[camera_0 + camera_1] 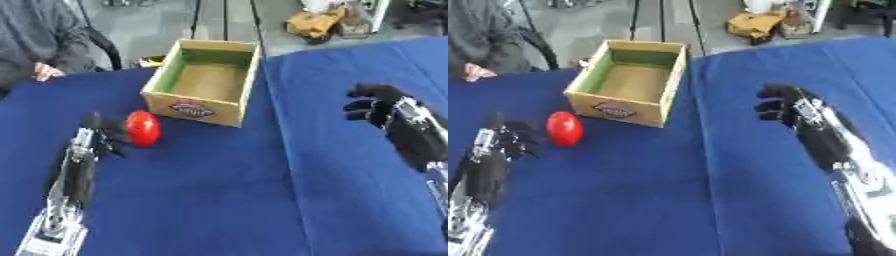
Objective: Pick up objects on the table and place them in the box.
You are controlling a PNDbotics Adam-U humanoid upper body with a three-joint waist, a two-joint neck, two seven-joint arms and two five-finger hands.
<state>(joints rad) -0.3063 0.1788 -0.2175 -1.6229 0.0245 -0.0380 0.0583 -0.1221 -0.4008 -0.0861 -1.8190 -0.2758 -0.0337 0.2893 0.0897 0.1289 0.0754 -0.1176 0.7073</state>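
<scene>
A blue cloth covers the table, with grey floor and yellow clutter beyond it.

Glossy red object, matt cardboard box (printed label in front), blue cloth.

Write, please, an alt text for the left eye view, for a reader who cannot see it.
A red egg-shaped object lies on a blue table, just in front of an open, empty cardboard box. The robot's left hand is right beside the red object; whether they touch is unclear. Its right hand hovers at the right with fingers open, holding nothing.
</scene>
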